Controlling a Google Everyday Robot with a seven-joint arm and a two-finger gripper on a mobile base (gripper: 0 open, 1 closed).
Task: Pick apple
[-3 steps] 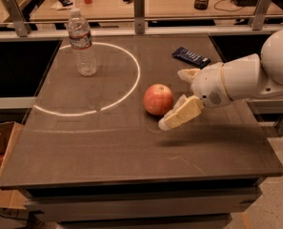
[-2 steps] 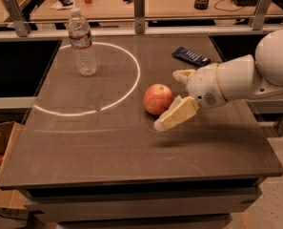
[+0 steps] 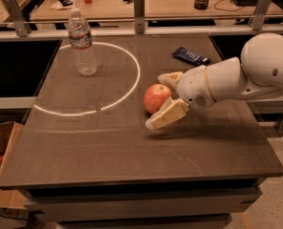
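The apple (image 3: 155, 97), red-pink and round, sits on the dark table (image 3: 107, 147) just right of the white circle line. My gripper (image 3: 161, 101) reaches in from the right on a white arm (image 3: 236, 75). It is open, with one cream finger (image 3: 166, 116) in front of the apple and the other finger (image 3: 169, 78) behind it. The apple lies between the two fingers and rests on the table.
A clear water bottle (image 3: 82, 44) stands at the back left inside the white circle (image 3: 131, 85). A dark flat packet (image 3: 191, 56) lies at the back right. A rail with posts (image 3: 139, 6) borders the far edge. A cardboard box (image 3: 0, 161) sits on the floor at left.
The gripper has moved left toward the apple, so its fingers now straddle it. The apple and bottle have not moved.
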